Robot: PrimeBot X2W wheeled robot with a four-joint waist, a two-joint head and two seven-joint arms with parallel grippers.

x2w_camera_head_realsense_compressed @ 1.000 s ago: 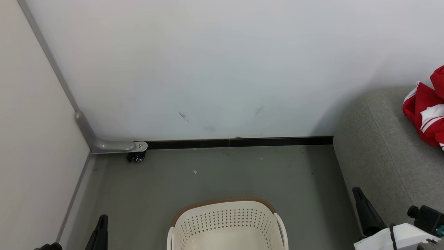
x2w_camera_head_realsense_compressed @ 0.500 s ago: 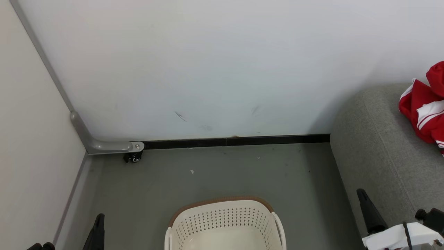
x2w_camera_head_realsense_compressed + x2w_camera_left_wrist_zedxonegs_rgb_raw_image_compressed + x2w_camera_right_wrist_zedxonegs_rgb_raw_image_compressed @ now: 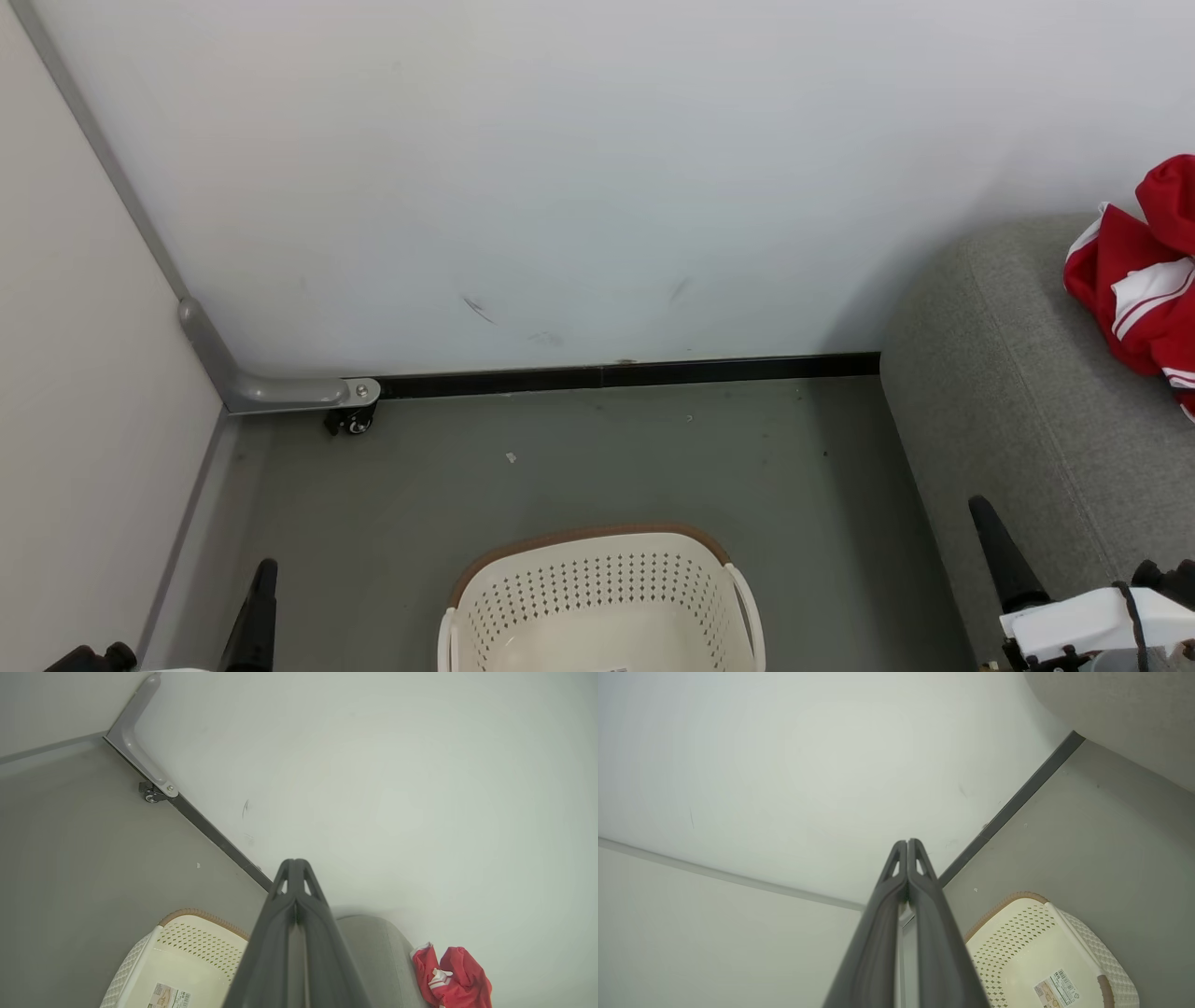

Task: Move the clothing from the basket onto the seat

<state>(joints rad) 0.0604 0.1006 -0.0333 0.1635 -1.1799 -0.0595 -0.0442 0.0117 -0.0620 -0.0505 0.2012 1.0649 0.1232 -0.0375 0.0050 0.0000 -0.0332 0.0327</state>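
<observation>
Where the clothing lies: the clothing sits in a bunched red and white heap on the seat, at the right edge of the head frame, well apart from the basket.
Basket: it stands on the floor at bottom centre, cut off by the lower edge. What shows of its inside is bare cream plastic, with a printed sticker on its bottom.
Left gripper: clenched with its fingers pressed together and grasping nothing, at the lower left of the head frame, clear of the basket.
Right gripper: also clenched and empty, at the lower right, in front of the seat's near side.
Step in hand: this looks like the closing check, confirming that nothing is left to carry across.
How to do it well: tilt the view down until the whole basket bottom is in frame. Keep both arms low and outside the brown rim so that neither knocks it. Leave the heap alone, since it already rests well in from the seat's rounded edge.
Doubt: the basket's near end is outside every frame, so a small garment could possibly lie there unseen.
If one does: open one gripper over the fabric's thickest fold and lift straight up.
</observation>
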